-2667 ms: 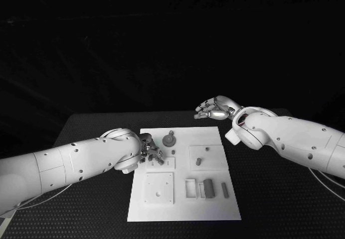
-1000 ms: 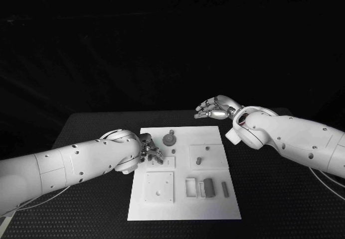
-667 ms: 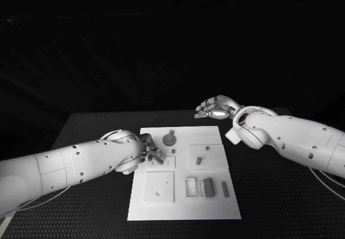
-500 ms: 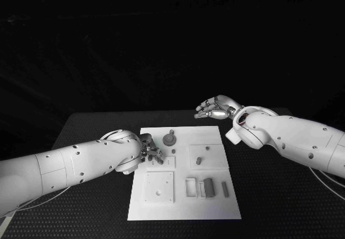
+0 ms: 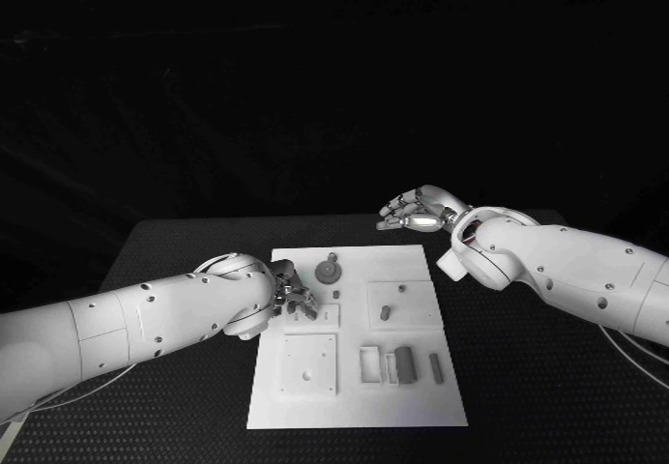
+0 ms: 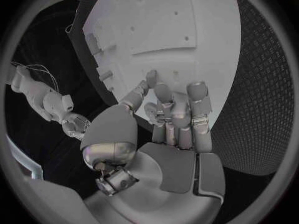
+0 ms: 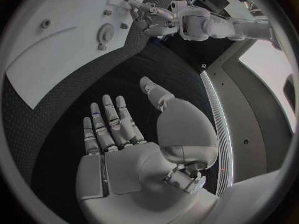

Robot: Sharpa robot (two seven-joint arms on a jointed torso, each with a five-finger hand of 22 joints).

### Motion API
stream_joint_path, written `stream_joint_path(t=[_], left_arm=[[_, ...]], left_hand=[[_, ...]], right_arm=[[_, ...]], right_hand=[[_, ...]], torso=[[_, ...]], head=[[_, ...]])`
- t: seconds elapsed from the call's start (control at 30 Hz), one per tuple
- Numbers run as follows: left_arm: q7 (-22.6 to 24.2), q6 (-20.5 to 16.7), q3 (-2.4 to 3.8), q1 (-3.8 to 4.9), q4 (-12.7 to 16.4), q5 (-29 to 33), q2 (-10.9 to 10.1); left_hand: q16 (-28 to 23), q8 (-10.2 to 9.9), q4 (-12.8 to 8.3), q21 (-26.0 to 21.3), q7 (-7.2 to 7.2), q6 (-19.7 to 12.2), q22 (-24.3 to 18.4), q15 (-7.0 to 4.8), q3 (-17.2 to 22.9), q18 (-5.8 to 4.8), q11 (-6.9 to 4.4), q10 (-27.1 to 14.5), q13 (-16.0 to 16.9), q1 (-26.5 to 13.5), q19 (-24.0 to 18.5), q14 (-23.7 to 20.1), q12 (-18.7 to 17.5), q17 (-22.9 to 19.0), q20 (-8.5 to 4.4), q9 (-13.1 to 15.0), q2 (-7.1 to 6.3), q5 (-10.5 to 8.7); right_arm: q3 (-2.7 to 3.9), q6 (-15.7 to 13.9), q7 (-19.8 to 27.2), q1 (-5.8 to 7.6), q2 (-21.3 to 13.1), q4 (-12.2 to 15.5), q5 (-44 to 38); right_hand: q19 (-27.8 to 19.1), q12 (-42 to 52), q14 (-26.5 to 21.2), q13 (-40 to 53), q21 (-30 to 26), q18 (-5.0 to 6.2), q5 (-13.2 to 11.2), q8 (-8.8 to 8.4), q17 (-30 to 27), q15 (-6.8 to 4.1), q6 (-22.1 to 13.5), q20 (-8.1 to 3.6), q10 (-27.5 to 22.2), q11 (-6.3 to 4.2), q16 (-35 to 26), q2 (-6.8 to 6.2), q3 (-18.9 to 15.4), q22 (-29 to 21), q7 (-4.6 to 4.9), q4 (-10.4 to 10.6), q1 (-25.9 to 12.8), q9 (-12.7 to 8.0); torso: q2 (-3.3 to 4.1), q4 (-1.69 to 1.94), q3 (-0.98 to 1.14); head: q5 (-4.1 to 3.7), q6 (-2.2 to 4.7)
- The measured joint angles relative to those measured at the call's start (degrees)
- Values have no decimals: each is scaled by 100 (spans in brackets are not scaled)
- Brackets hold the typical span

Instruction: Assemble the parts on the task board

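The task board (image 5: 356, 387) lies in the middle of the black table (image 5: 182, 251), and the work on it looks only partly done. A round part (image 5: 329, 270) sits at the far end of the board, a short peg (image 5: 384, 312) lies or stands on the square block on the right, and a dark block (image 5: 404, 363) with a thin pin (image 5: 435, 366) beside it rests at the near right; whether these are already seated or only waiting, I cannot tell. The square plate (image 5: 308, 364) at the near left shows small holes and nothing stands in it, so in my judgement several parts are not yet placed. The left hand (image 5: 292, 295) is low over the left side of the board, with its fingertips (image 6: 151, 77) bent down to the white surface near a small block; a small dark piece seems to be at the fingers, but it is not clear if the hand grips it. The right hand (image 5: 414, 214) hangs beyond the far edge of the board, well apart from the parts, palm down, fingers slightly curled and holding nothing. The table has a rough woven surface, and the room behind is dark.
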Motion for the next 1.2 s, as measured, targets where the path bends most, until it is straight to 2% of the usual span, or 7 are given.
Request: stream_joint_path(t=[1.2], left_arm=[[75,-115,0,-30,31,9,-37]], left_hand=[[0,2,8,0,-9,9,-3,11,-10,0,0,0,-4,8,-5,11,0,-5,5,14,8,1]], right_arm=[[0,12,0,-12,-12,-4,2]], right_hand=[[0,0,0,0,0,0,0,0,-5,0,0,0,0,0,0,0,0,-11,0,0,0,-4]], torso=[[0,3,-3]], head=[[3,8]])
